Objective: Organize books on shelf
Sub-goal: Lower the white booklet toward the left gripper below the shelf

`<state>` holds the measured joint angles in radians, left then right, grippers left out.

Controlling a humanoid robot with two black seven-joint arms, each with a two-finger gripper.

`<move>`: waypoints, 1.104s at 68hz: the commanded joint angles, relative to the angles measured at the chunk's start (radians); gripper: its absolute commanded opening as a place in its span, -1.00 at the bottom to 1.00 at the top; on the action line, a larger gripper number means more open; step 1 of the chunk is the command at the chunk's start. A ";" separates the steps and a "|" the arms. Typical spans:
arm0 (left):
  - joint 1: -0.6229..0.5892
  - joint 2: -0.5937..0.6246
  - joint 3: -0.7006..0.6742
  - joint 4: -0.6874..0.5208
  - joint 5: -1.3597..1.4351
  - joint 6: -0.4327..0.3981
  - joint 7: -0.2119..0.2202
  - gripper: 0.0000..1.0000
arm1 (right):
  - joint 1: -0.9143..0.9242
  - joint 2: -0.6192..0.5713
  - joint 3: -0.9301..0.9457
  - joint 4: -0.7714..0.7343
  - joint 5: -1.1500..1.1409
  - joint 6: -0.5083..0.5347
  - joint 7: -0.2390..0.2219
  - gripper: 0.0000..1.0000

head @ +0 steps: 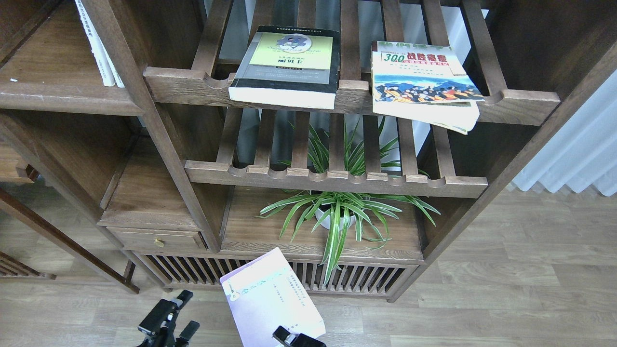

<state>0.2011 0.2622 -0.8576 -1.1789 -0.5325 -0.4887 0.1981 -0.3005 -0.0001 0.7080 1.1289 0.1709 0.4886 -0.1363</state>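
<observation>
The pale lavender-white book (270, 299) hangs tilted in the air in front of the cabinet's bottom grille. My right gripper (288, 336) is shut on its near edge and is mostly cut off by the frame's bottom. The thick black-edged book with the yellow-green cover (289, 65) lies flat on the upper slatted rack, and the colourful "300" book (422, 82) lies to its right, overhanging the rail. The solid dark-brown shelf (58, 94) is at the upper left. My left gripper (174, 322) is open and empty at the bottom left, low above the floor.
Two white books (99, 46) stand at the right end of the solid shelf. A spider plant in a white pot (337, 217) sits on the low board under the second slatted rack (332, 180). A small drawer (156, 239) is at lower left. Wood floor lies in front.
</observation>
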 commanded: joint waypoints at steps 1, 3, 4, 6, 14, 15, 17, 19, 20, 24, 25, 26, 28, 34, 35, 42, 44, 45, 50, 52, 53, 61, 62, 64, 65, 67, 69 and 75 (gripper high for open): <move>-0.023 -0.003 0.025 0.004 0.000 0.000 0.000 0.92 | 0.000 0.000 -0.019 0.008 -0.007 0.000 -0.002 -0.87; -0.032 -0.005 0.028 0.010 0.000 0.000 -0.003 0.91 | 0.000 0.000 -0.022 0.011 -0.007 0.000 -0.002 -0.87; -0.041 -0.018 0.028 0.018 -0.001 0.000 -0.003 0.89 | 0.000 0.000 -0.022 0.012 -0.007 0.000 -0.003 -0.87; -0.048 -0.029 0.028 0.022 -0.001 0.000 -0.003 0.89 | 0.000 0.000 -0.022 0.012 -0.007 0.000 -0.009 -0.87; -0.068 -0.051 0.032 0.041 0.000 0.000 -0.003 0.84 | 0.000 0.000 -0.027 0.020 -0.007 0.000 -0.040 -0.87; -0.069 -0.054 0.032 0.042 0.000 0.000 -0.003 0.83 | 0.000 0.000 -0.027 0.020 -0.007 0.000 -0.043 -0.87; -0.075 -0.060 0.040 0.044 0.000 0.000 -0.003 0.83 | -0.002 0.000 -0.030 0.020 -0.007 0.000 -0.046 -0.87; -0.080 -0.064 0.052 0.045 0.000 0.000 -0.003 0.80 | -0.002 0.000 -0.038 0.022 -0.007 0.000 -0.048 -0.87; -0.080 -0.066 0.055 0.045 0.000 0.000 -0.003 0.80 | -0.002 0.000 -0.041 0.022 -0.007 0.000 -0.048 -0.87; -0.083 -0.075 0.077 0.045 0.000 0.000 -0.002 0.73 | 0.000 0.000 -0.048 0.022 -0.007 0.000 -0.048 -0.87; -0.083 -0.075 0.080 0.045 0.000 0.000 -0.002 0.72 | 0.000 0.000 -0.048 0.022 -0.007 0.000 -0.048 -0.87; -0.083 -0.075 0.083 0.045 0.000 0.000 -0.002 0.70 | 0.000 0.000 -0.048 0.022 -0.007 0.000 -0.048 -0.87; -0.083 -0.077 0.094 0.045 0.000 0.000 -0.002 0.63 | 0.000 0.000 -0.048 0.020 -0.007 0.000 -0.048 -0.87; -0.085 -0.083 0.098 0.045 0.003 0.000 0.000 0.60 | 0.000 0.000 -0.050 0.022 -0.007 0.000 -0.048 -0.87; -0.083 -0.083 0.098 0.045 0.003 0.000 0.000 0.59 | 0.000 0.000 -0.050 0.022 -0.007 0.000 -0.048 -0.87; -0.085 -0.089 0.100 0.048 0.031 0.000 0.000 0.50 | 0.000 0.000 -0.051 0.020 -0.007 0.000 -0.048 -0.87; -0.086 -0.089 0.100 0.048 0.034 0.000 0.000 0.46 | 0.000 0.000 -0.051 0.020 -0.008 0.000 -0.048 -0.87; -0.086 -0.089 0.100 0.050 0.037 0.000 0.000 0.43 | 0.000 0.000 -0.050 0.020 -0.008 0.000 -0.048 -0.87; -0.101 -0.101 0.100 0.054 0.042 0.000 0.000 0.31 | -0.002 0.000 -0.048 0.020 -0.007 0.000 -0.048 -0.87; -0.107 -0.109 0.100 0.056 0.040 0.000 0.000 0.14 | -0.002 0.000 -0.048 0.020 -0.008 0.000 -0.048 -0.87; -0.106 -0.110 0.100 0.056 0.042 0.000 0.000 0.13 | -0.002 0.000 -0.048 0.020 -0.008 0.000 -0.048 -0.87; -0.106 -0.115 0.100 0.056 0.043 0.000 0.001 -0.03 | 0.000 0.000 -0.047 0.020 -0.008 0.000 -0.048 -0.87; -0.106 -0.115 0.100 0.056 0.043 0.000 0.001 -0.08 | -0.002 0.000 -0.045 0.020 -0.008 0.000 -0.048 -0.87; -0.104 -0.115 0.100 0.056 0.042 0.000 0.001 -0.13 | -0.002 0.000 -0.045 0.020 -0.008 0.000 -0.048 -0.87; -0.104 -0.113 0.100 0.056 0.042 0.000 0.000 -0.21 | -0.002 0.000 -0.045 0.020 -0.008 0.000 -0.048 -0.87; -0.103 -0.112 0.100 0.056 0.040 0.000 0.000 -0.30 | -0.002 0.000 -0.047 0.018 -0.008 0.000 -0.048 -0.87; -0.101 -0.112 0.100 0.056 0.040 0.000 0.001 -0.36 | -0.002 0.000 -0.047 0.018 -0.008 0.000 -0.048 -0.87; -0.100 -0.110 0.100 0.056 0.040 0.000 0.003 -0.69 | -0.002 0.000 -0.047 0.018 -0.008 0.000 -0.048 -0.87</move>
<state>0.0981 0.1488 -0.7578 -1.1228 -0.4909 -0.4887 0.1985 -0.3011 -0.0005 0.6893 1.1500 0.1627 0.4882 -0.1838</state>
